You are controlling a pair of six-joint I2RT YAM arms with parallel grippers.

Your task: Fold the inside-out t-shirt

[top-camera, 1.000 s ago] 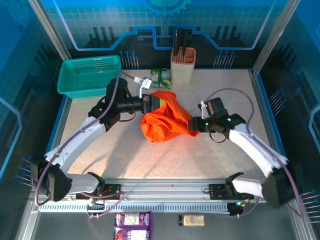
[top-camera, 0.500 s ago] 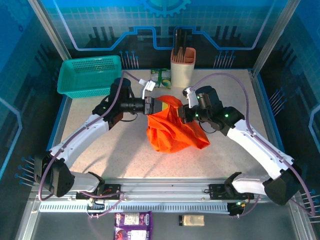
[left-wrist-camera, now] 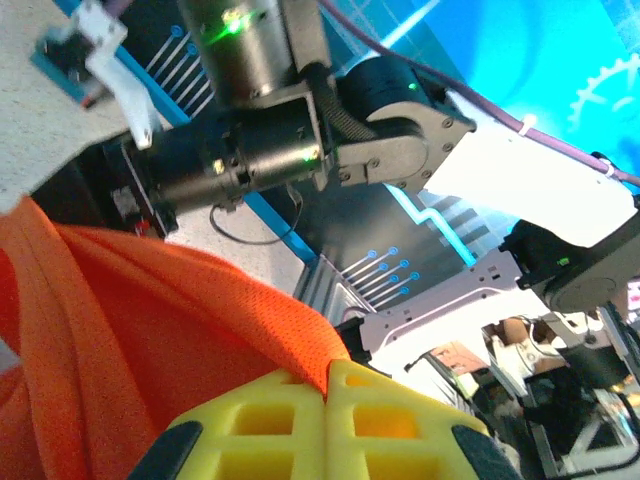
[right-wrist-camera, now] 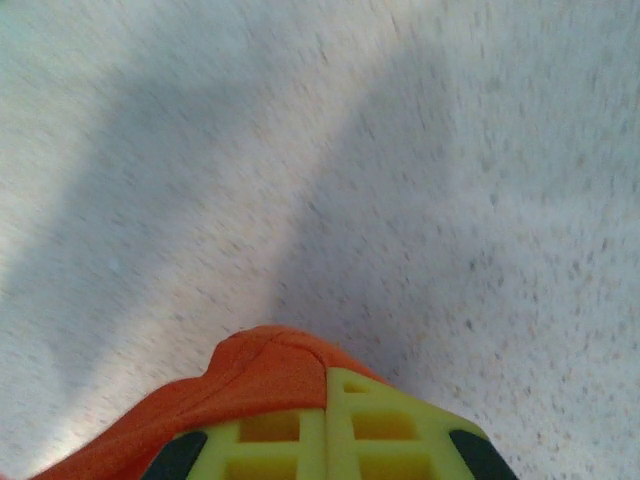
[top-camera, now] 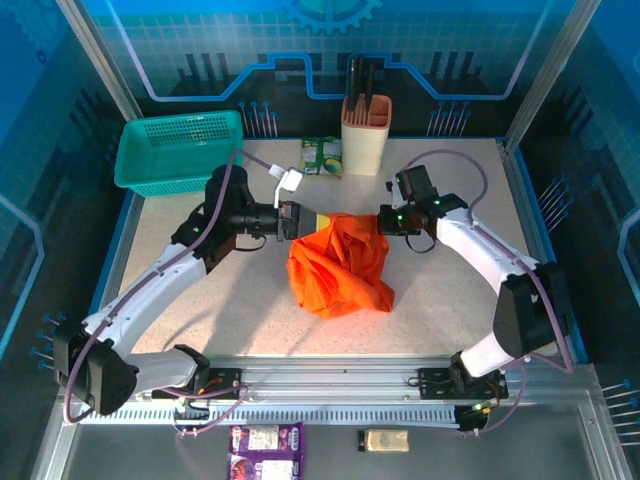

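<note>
Starting nearest my bases: bare worktop (top-camera: 450, 310), then the low end of the shirt (top-camera: 338, 265), a crumpled orange bunch sagging twd the near edge. Can't tell if that low end rests on the worktop or hangs just off it.

Further out, the shirt's top edge runs L-to-R btwn my two sets of jaws. So its long axis lies across the worktop, w/ the bulk dropping from that line back twd me. Left jaws sit at the left end of that edge, right jaws at the right end. Neither arm is nearer; each has its own end. The two ends are fairly close together and the cloth btwn them looks bunched, not taut.

Left jaws are closed hard on a fold of orange cloth: in the wrist view the left pads (left-wrist-camera: 260, 425) meet w/ fabric squeezed out above them. Right jaws are likewise clamped; the right pads (right-wrist-camera: 270, 430) pinch a small orange edge, blurred worktop beyond.

My guess is the next move opens the right jaws to let go of their end, w/ the shirt still bunched.

Furthest out, basket (top-camera: 180, 150) at the far left and holder (top-camera: 365, 130) at the far edge, both apart from the cloth.
</note>
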